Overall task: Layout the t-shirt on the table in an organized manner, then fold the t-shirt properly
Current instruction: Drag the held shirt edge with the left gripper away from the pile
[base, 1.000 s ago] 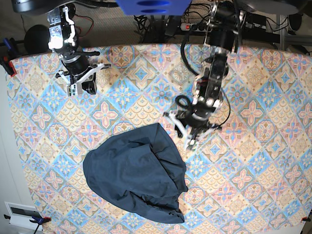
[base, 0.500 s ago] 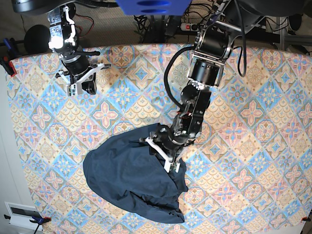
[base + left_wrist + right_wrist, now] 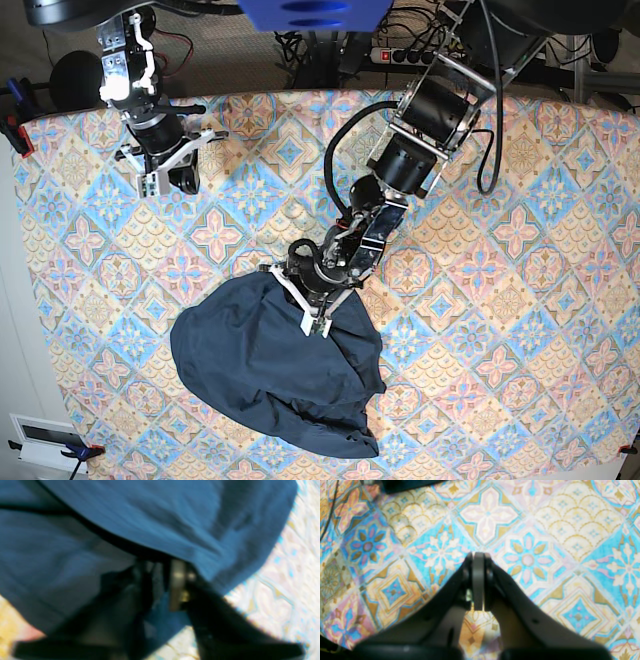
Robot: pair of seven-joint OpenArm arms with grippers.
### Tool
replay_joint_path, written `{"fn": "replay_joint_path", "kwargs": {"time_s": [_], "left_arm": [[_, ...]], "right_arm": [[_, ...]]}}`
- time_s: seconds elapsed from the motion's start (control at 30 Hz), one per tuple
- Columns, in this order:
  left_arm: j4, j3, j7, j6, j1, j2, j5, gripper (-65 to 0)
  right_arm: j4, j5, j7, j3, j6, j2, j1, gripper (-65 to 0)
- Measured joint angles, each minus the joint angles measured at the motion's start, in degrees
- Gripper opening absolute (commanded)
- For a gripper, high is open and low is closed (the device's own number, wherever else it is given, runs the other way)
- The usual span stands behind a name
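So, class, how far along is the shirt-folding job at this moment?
Done: nothing yet; the t-shirt lies in a crumpled heap on the table. In hand: the left gripper is down at the heap's upper edge, fabric around its fingers. The right gripper is shut, empty, away from it. Left: spreading flat, then folding.

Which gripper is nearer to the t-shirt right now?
Left. The left gripper is down on the upper edge of the crumpled t-shirt, with fabric against it. The right gripper hangs apart near the table's far corner, shut on nothing.
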Motion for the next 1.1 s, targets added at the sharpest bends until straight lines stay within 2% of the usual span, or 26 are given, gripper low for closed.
{"fn": "replay_joint_path", "kwargs": {"time_s": [0.07, 0.2, 0.3, 0.4, 0.63, 0.73, 0.83, 0.93, 1.1], "left_arm": [[3.2, 0.0, 0.5, 0.0, 0.7, -1.6, -0.1, -63.6], [17.4, -0.2, 1.1, 0.1, 6.1, -9.9, -0.3, -65.0], [27.4, -0.2, 5.6, 0.2, 12.6, -16.8, -0.4, -65.0], [36.5, -1.0, 6.3, 0.0, 18.9, -23.6, -0.2, -65.0], [55.3, -16.7, 6.3, -0.7, 36.3, -32.8, -0.8, -65.0], [63.2, -27.1, 6.9, 0.0, 44.7, -35.2, -0.1, -65.0], [68.4, -39.0, 5.7, -0.9, 49.2, -35.0, -0.5, -65.0], [68.4, -48.9, 6.8, -0.8, 50.5, -34.5, -4.4, -65.0], [68.1, -64.6, 6.5, 0.2, 52.9, -34.6, -13.4, -65.0]], "right_arm": [[0.0, 0.0, 0.0, 0.0, 0.0, 0.0, 0.0, -65.0], [0.0, -0.2, 0.0, 0.1, 0.0, 0.0, 0.5, -65.0], [0.0, -0.2, 0.2, 0.1, 0.0, -0.2, 0.5, -65.0], [-0.1, -0.2, 0.0, 0.2, 0.0, 0.0, 0.4, -65.0], [-0.1, -0.2, -0.1, -0.2, 0.0, 0.1, 0.6, -65.0], [-0.3, -0.2, -0.2, -0.1, 0.0, 0.2, 0.6, -65.0], [-0.3, 0.0, -0.7, -0.2, 0.0, 0.0, 0.6, -64.2], [-0.3, -0.1, -2.8, -0.6, -0.1, 0.3, 0.6, -59.8], [-0.3, -0.1, -3.0, -5.1, 0.2, 0.2, 1.6, -53.1]]}}
